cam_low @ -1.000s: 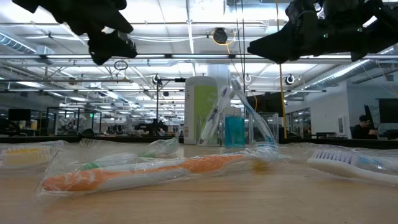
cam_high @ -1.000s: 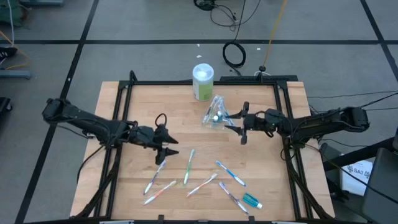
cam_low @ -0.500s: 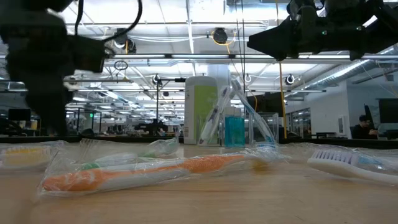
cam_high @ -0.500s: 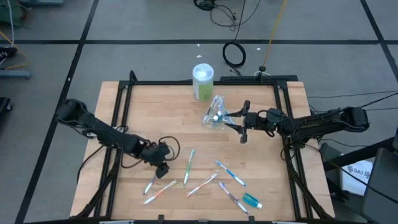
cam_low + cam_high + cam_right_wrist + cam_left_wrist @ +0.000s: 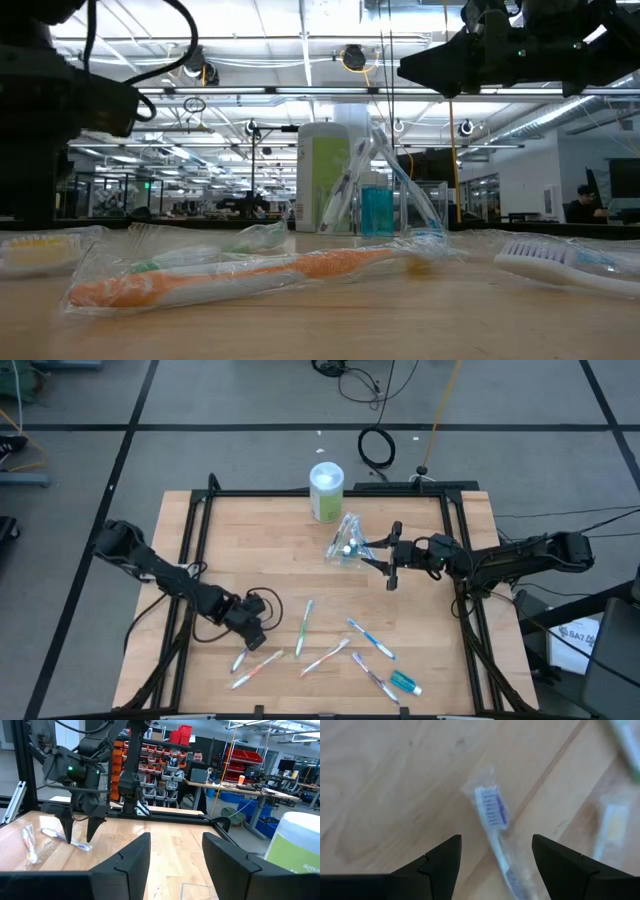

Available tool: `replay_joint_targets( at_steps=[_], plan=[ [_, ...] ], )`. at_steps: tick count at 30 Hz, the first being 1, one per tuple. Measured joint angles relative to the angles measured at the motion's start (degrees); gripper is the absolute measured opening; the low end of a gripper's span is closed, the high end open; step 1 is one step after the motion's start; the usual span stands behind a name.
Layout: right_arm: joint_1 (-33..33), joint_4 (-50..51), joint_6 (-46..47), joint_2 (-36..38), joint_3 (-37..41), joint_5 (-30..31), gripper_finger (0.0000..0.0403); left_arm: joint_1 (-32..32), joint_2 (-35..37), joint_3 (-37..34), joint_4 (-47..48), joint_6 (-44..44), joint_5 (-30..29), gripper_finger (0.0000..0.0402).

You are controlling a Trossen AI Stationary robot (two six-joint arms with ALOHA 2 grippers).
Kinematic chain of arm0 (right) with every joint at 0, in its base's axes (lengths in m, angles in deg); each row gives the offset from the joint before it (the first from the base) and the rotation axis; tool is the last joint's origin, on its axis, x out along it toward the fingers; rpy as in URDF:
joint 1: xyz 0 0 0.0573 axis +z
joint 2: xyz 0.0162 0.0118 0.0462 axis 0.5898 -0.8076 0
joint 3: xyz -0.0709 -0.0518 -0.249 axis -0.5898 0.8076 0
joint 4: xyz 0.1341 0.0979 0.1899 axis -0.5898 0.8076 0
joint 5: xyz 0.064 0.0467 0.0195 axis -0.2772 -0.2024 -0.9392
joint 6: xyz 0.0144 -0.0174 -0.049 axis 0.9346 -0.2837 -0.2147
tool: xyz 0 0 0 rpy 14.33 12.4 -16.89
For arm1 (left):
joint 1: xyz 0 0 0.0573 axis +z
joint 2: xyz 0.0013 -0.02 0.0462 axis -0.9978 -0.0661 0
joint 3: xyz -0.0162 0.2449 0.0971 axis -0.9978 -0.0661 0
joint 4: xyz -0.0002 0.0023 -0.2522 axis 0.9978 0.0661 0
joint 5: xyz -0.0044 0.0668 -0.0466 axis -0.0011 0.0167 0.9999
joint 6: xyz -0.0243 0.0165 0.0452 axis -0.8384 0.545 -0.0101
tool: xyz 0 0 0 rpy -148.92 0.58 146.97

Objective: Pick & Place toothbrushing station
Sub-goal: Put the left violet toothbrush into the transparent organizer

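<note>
Several slim wrapped toothbrushes lie flat on the wooden table near its front edge, among them a green one (image 5: 304,626), an orange one (image 5: 250,274) and a blue one (image 5: 371,639). A teal bottle (image 5: 404,682) lies at the front right. A clear box (image 5: 346,544) holding brushes and a teal bottle (image 5: 377,210) stands mid-table. My left gripper (image 5: 250,636) is open and points down, its fingers on either side of a wrapped blue-bristled toothbrush (image 5: 492,812), above it and apart from it. My right gripper (image 5: 386,558) is open, just right of the box.
A white and green container (image 5: 326,491) stands at the table's far edge behind the box. A black frame (image 5: 330,491) runs around the table. Bare wood lies between the box and the row of brushes. A person sits in the room beyond (image 5: 198,758).
My left gripper has gone toward the table's near edge and down, and has tipped from level to pointing down over the left-most toothbrush. The toothbrushes and the box lie as before.
</note>
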Motion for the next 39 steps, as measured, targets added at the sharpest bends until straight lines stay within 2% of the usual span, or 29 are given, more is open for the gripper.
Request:
replay_joint_targets(
  at_steps=[7, 13, 19, 24, 28, 35, 39],
  plan=[
    [0.0, 0.02, -0.01, 0.0, 0.0, 0.0, 0.0173, -3.38, -3.49, 0.26, -0.05, 1.44, -1.35, 0.025],
    [0.0, 0.04, -0.01, 0.0, 0.0, 0.0, 0.0173, -3.91, -4.13, 0.25, -0.17, 3.57, -2.46, 0.0243],
    [0.0, 0.04, 0.01, 0.0, 0.0, 0.0, 0.0173, -3.87, -4.2, 0.13, 0.71, 7.14, -2.79, 0.0172],
    [0.0, 0.04, 0.01, 0.0, 0.0, 0.0, 0.0173, -3.87, -4.26, 0.07, 1.61, 6.7, -4.65, 0.0102],
    [0.0, 0.06, -0.01, 0.0, 0.0, 0.0, 0.0173, -3.85, -4.29, 0.04, 1.19, 6.53, -5.81, 0.0062],
    [-0.02, 0.04, 0.01, 0.0, 0.0, 0.02, 0.0173, -2.4, -4.27, 0.09, -0.59, 7.73, -8.49, 0.001],
    [-0.01, 0.04, 0.01, 0.0, 0.0, 0.0, 0.0172, -0.69, -4.22, 0.31, -3.53, 12.05, -13.64, 0.0017]
  ],
)
